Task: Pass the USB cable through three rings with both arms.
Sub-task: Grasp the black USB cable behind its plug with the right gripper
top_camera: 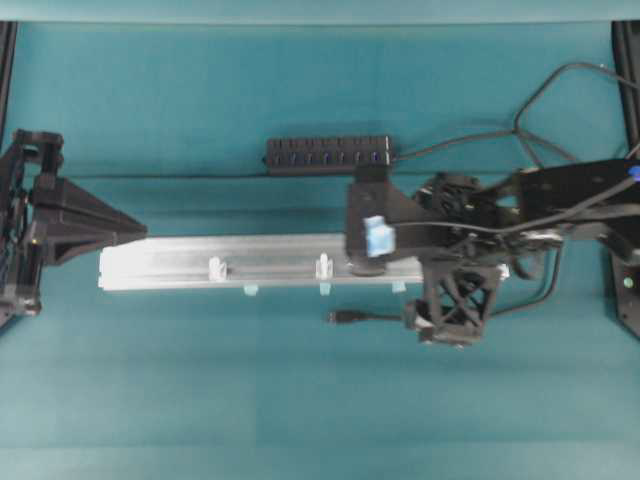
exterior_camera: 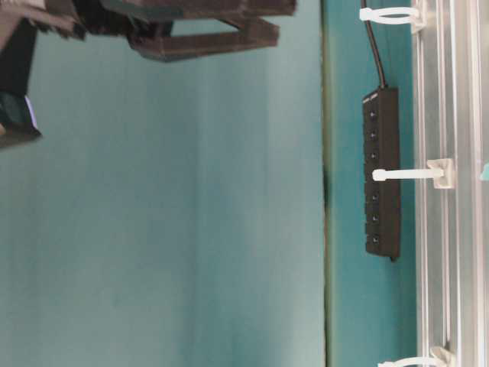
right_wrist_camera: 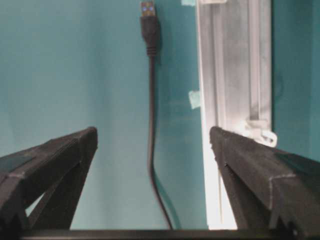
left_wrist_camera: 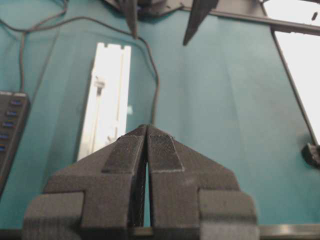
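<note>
The USB cable [top_camera: 375, 318] lies on the teal table just in front of the rail, its plug [top_camera: 340, 317] pointing left. In the right wrist view the cable [right_wrist_camera: 150, 115] runs loose between the fingers, and the plug [right_wrist_camera: 149, 27] lies ahead. My right gripper [top_camera: 405, 300] is open and holds nothing. Two rings [top_camera: 215, 268] [top_camera: 323, 266] stand free on the rail. A third ring [right_wrist_camera: 260, 131] shows beside my right finger. The cable threads none of them. My left gripper [top_camera: 135, 232] is shut and empty at the rail's left end, jaws pressed together [left_wrist_camera: 146, 129].
The long silver rail [top_camera: 270, 260] spans the middle of the table. A black multi-port hub [top_camera: 328, 153] lies behind it, and its cord [top_camera: 520, 130] loops off to the back right. Small teal tape tabs [top_camera: 250, 290] mark the rail's front edge.
</note>
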`<state>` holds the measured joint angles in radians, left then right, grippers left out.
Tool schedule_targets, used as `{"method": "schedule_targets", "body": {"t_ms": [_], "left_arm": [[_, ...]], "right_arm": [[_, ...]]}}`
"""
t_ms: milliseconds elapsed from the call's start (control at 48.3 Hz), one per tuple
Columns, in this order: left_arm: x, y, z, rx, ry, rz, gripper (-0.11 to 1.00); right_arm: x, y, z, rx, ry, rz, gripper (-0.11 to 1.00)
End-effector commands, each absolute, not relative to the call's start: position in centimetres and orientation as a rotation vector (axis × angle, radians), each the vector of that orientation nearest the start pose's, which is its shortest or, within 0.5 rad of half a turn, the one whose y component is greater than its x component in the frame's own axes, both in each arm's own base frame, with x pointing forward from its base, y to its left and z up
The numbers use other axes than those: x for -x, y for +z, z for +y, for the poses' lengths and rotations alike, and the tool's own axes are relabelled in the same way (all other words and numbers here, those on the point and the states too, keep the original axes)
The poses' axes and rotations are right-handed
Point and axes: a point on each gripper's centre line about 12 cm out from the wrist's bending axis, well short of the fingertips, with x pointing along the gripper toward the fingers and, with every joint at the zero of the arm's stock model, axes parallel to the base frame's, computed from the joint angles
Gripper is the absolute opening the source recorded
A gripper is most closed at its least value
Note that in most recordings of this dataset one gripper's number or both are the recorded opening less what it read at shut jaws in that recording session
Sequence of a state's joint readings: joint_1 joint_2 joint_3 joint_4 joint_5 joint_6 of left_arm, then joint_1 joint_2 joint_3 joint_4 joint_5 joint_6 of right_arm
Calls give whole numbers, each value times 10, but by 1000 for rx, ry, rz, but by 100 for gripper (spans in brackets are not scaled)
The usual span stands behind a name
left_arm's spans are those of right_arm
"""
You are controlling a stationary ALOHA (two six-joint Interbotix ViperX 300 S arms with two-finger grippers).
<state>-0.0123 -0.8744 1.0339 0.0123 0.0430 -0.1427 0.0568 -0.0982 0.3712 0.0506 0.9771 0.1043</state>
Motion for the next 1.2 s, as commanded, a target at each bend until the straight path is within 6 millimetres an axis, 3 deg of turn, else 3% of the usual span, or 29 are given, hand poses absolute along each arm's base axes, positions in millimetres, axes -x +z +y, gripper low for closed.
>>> {"method": "schedule_targets", "body": {"t_ms": [0, 207, 455, 683, 931, 1179], "left_arm": [[-222, 304, -2, 125, 2, 175, 2], [-222, 301, -2, 123, 4, 197, 2], [-220, 291, 0, 121, 16, 274, 2], [-220, 290, 1, 116, 23, 283, 2], [-220, 287, 2, 117, 27, 289, 2], [-220, 286, 2, 115, 27, 292, 2]], "right_arm": [[-363, 241, 27, -109, -2, 1248, 80], [-373, 213, 28, -127, -21, 1281, 76], [-372, 178, 34, -108, -7, 1254, 75], [-368, 164, 38, -64, 0, 1273, 75], [-376, 154, 37, -32, 1, 1258, 70], [-384, 128, 37, -31, -1, 1283, 70]]}}
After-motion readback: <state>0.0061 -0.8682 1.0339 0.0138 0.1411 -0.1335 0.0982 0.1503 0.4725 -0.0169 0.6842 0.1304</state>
